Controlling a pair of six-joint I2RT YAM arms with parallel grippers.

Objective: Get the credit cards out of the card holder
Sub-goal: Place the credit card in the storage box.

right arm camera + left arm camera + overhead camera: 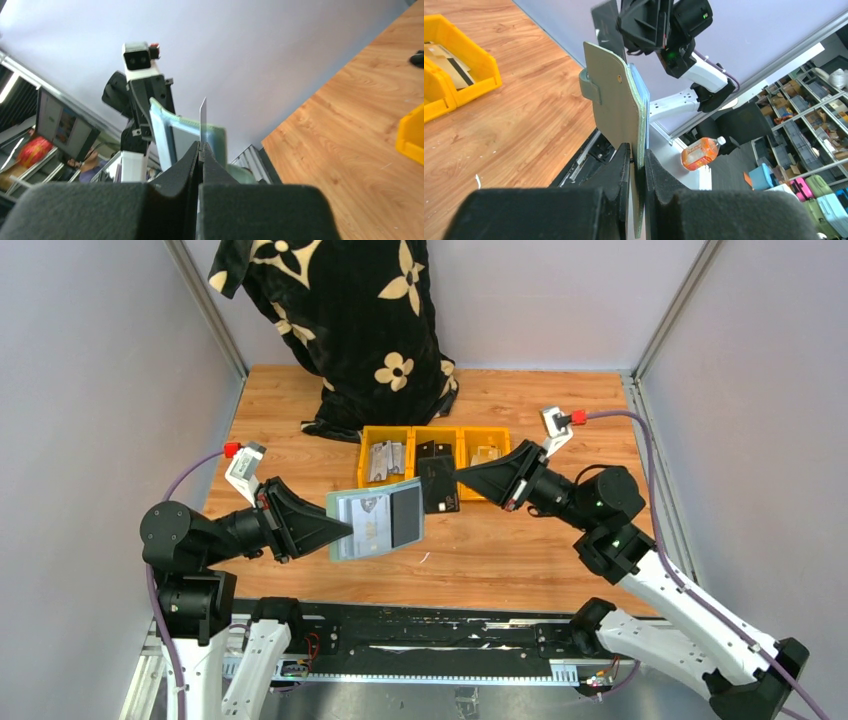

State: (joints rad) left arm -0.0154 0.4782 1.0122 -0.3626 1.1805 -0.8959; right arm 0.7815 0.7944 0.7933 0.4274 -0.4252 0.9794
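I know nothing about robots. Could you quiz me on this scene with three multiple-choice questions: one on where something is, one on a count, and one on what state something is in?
1. Where is the green card holder?
A) on the floor
B) pinched in the left tool, up off the table
C) pinned to the back wall

2. How many yellow bins stand in the row at the back?
A) one
B) five
C) three

3. What is the right tool doing?
A) shut on a dark card
B) wide open and empty
C) shut on a bottle

Answers:
1. B, the left wrist view shows the holder standing clamped between that tool's fingers, above the wood.
2. C, the top view shows three yellow compartments side by side.
3. A, the right wrist view shows its fingers meeting on the thin edge of a card.
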